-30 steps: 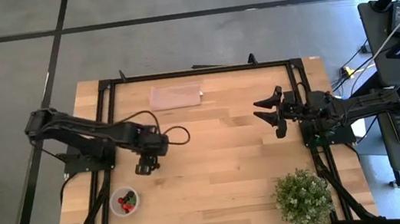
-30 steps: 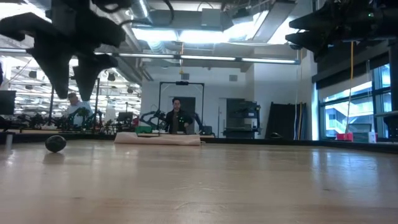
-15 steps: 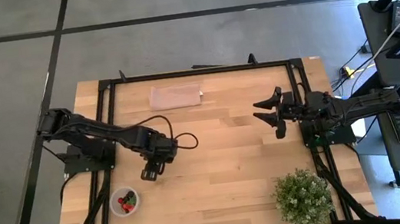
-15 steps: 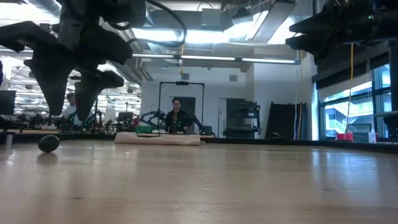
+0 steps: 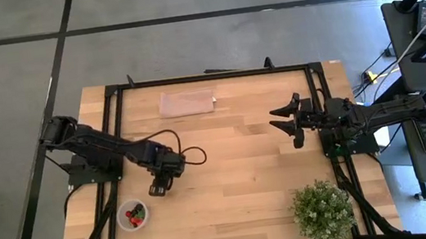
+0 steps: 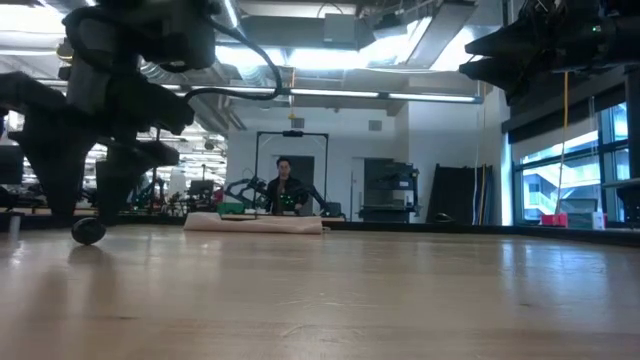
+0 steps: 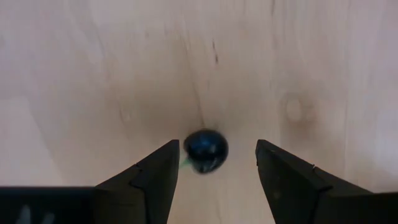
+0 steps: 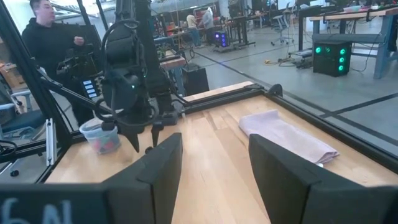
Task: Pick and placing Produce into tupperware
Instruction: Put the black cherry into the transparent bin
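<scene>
One dark purple-black berry (image 7: 206, 150) lies on the bare wood, also seen in the low view (image 6: 88, 231). My left gripper (image 7: 216, 163) is open and points down over it, with one finger on either side and neither touching; it is low over the table (image 5: 159, 188). The small round clear tub (image 5: 132, 215) stands near the table's near left corner and holds red strawberries and dark berries. My right gripper (image 5: 289, 122) is open and waits above the table's right side.
A folded pinkish cloth (image 5: 187, 102) lies by the far edge. A bushy potted plant (image 5: 322, 211) stands at the near right corner. Bare wood lies between the arms. A person (image 8: 46, 37) stands beyond the table's left side.
My left gripper has moved toward the near edge and come down, so that its open fingers now stand around the dark berry close to the table. The right arm has kept still.
</scene>
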You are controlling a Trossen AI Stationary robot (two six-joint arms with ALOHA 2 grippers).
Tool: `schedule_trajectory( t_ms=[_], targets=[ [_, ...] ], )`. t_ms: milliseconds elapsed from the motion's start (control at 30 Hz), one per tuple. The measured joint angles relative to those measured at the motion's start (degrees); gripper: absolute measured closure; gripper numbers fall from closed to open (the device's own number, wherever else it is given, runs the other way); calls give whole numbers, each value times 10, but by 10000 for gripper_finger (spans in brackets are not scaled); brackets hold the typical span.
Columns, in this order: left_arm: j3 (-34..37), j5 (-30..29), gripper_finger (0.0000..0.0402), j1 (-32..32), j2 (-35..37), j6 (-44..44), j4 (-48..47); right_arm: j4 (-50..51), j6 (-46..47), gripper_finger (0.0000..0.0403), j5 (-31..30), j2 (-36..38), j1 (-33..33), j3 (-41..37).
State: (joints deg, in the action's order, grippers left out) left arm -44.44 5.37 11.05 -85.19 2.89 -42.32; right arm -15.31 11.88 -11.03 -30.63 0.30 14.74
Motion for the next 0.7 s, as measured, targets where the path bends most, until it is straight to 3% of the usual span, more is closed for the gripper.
schedule_trajectory(
  t_ms=[467,700],
  targets=[
    [46,-6,203,10,0,17,65,0,1,214,0,0,0,0],
    [61,-10,225,10,2,20,71,-1,11,214,0,0,0,0]
  ],
)
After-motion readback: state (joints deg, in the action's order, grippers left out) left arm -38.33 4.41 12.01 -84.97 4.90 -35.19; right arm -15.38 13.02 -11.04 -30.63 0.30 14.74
